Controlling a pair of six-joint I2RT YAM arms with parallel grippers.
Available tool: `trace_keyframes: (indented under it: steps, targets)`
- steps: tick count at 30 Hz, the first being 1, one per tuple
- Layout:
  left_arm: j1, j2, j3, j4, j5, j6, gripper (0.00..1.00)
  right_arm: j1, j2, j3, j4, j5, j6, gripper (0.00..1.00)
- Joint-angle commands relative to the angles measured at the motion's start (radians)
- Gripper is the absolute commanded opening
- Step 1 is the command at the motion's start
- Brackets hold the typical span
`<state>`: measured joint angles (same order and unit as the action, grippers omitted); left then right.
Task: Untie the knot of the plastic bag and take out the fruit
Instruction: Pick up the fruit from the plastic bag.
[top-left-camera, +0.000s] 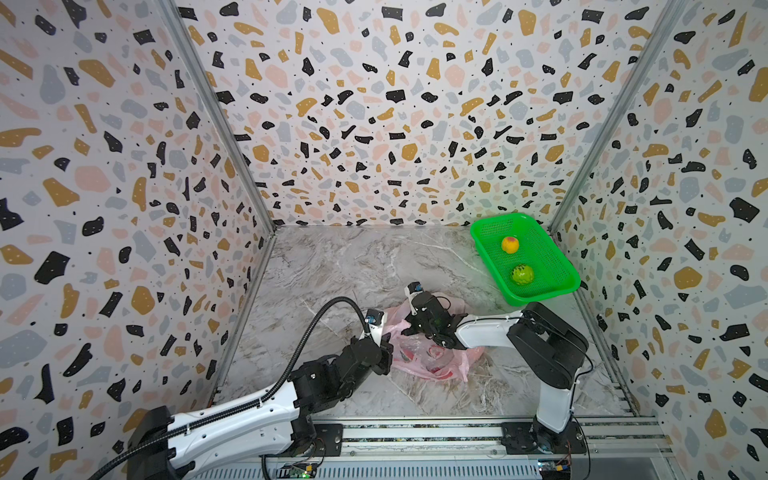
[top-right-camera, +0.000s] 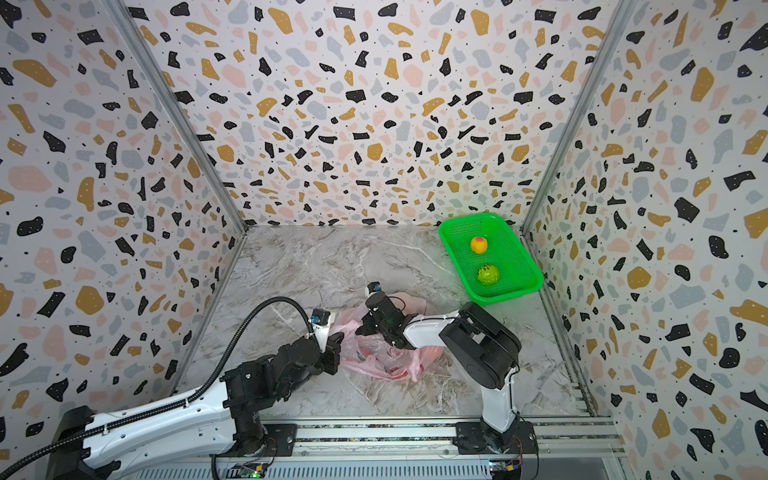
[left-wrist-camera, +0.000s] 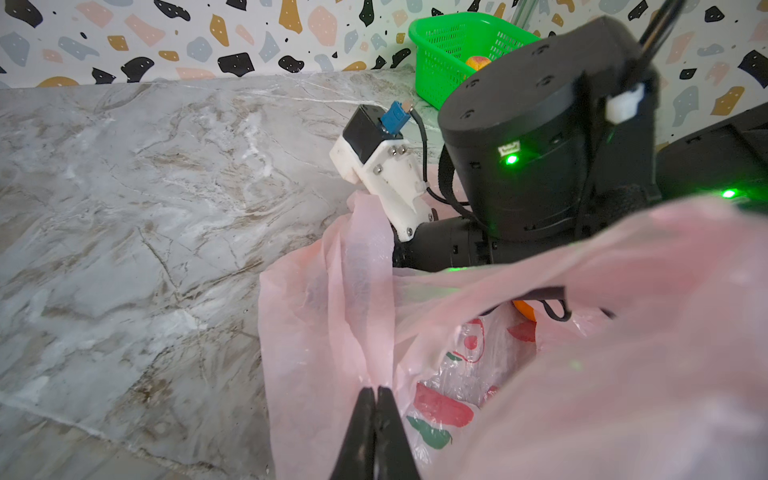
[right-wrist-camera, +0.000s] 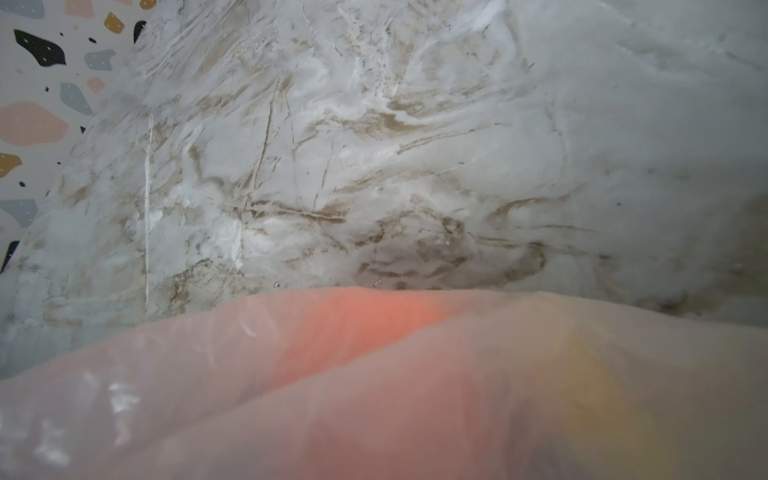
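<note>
The left gripper (left-wrist-camera: 375, 392), pinched closed on the plastic bag (left-wrist-camera: 332, 332), sits mid marble table (top-left-camera: 332, 266); right gripper's jaws are hidden in it. Terrazzo walls (top-left-camera: 374, 104) enclose; green basket (top-left-camera: 557, 266) corners right.

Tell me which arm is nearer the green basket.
Right. Its arm reaches into the pink bag just in front of the green basket; the left arm sits at the bag's left side.

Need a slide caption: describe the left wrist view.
Left gripper pinches the pink plastic bag open as the right arm reaches in.
</note>
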<state>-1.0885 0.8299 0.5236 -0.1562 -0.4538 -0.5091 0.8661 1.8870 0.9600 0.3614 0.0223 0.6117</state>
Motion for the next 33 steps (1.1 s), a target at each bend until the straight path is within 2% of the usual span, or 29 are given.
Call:
trace_keyframes:
  steps: [1,3,5,11,22,33]
  targets:
    - [-0.004,-0.013,0.007,0.017,0.005,0.011,0.0,-0.006,0.003,0.022,-0.01,0.04,-0.001,0.69]
    - [-0.003,-0.015,0.007,0.014,-0.003,0.008,0.0,-0.006,-0.001,0.017,-0.011,0.036,-0.004,0.61]
    - [-0.003,-0.015,0.006,0.011,-0.011,0.004,0.0,-0.006,-0.011,0.011,-0.015,0.035,-0.006,0.61]
    - [-0.003,-0.024,0.007,-0.002,-0.052,-0.012,0.0,-0.003,-0.073,-0.002,-0.083,-0.016,-0.02,0.6]
    - [-0.003,-0.029,-0.007,0.021,-0.065,-0.02,0.0,0.037,-0.291,-0.128,-0.221,-0.079,0.0,0.6]
    - [-0.002,-0.028,-0.011,0.032,-0.071,-0.023,0.0,0.045,-0.454,-0.122,-0.415,-0.113,-0.03,0.62]
